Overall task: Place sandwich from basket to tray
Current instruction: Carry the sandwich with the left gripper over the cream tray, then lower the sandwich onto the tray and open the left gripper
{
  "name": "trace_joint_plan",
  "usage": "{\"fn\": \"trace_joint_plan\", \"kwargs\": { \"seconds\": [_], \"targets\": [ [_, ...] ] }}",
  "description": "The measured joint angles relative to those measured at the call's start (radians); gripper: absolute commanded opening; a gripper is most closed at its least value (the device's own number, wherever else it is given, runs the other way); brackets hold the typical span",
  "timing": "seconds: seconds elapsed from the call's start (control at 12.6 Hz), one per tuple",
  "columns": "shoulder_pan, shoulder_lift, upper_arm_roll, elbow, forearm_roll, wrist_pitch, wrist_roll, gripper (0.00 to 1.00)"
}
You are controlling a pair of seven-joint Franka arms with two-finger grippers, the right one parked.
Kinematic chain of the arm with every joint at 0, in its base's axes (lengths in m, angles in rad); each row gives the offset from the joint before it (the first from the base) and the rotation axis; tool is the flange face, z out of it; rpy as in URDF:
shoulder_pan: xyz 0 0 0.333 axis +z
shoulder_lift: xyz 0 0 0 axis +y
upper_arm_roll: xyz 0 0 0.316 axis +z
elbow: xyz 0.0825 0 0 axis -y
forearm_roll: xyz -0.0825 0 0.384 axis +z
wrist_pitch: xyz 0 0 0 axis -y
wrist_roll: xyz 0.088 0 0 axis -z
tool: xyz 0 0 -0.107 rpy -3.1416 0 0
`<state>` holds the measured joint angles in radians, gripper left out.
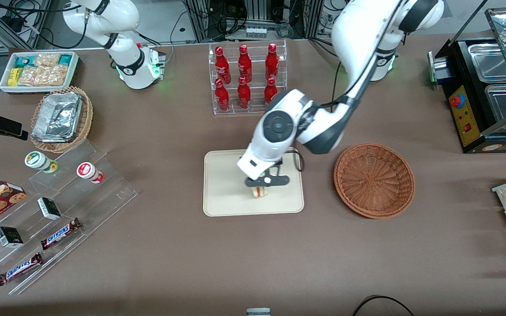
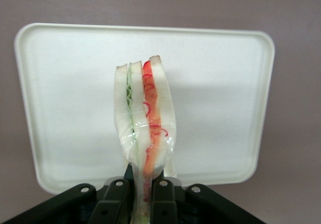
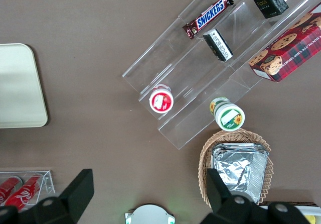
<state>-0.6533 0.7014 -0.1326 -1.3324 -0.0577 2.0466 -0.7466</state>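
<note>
Gripper [image 1: 262, 186] over the tray [image 1: 226, 193], about at the tray's middle in the front view, fingers [image 2: 116, 201] pinched narrowly on the sandwich [image 2: 145, 123]. Sandwich wrapped in clear film, cut edge showing green and red filling, hanging above the cream surface; possibly touching it, hard to tell from the front view. Basket [image 1: 374, 180] at three o'clock of the tray, just beside it, holding nothing. Rack of red bottles [image 1: 246, 77] at twelve o'clock of the tray.
</note>
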Motion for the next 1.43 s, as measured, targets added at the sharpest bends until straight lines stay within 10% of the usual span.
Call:
{"fn": "trace_joint_plan", "kwargs": {
  "seconds": [0.87, 0.95, 1.03, 1.11, 1.43],
  "targets": [
    [-0.059, 0.118, 0.0, 0.006, 0.097, 0.095, -0.003, 0.0],
    [-0.069, 0.12, 0.001, 0.006, 0.097, 0.095, -0.003, 0.22],
    [-0.072, 0.123, 0.002, 0.006, 0.097, 0.095, -0.003, 0.73],
    [-0.072, 0.124, 0.003, 0.006, 0.097, 0.095, -0.003, 0.99],
    [-0.072, 0.123, 0.008, 0.013, 0.098, 0.095, -0.008, 1.0]
  ]
}}
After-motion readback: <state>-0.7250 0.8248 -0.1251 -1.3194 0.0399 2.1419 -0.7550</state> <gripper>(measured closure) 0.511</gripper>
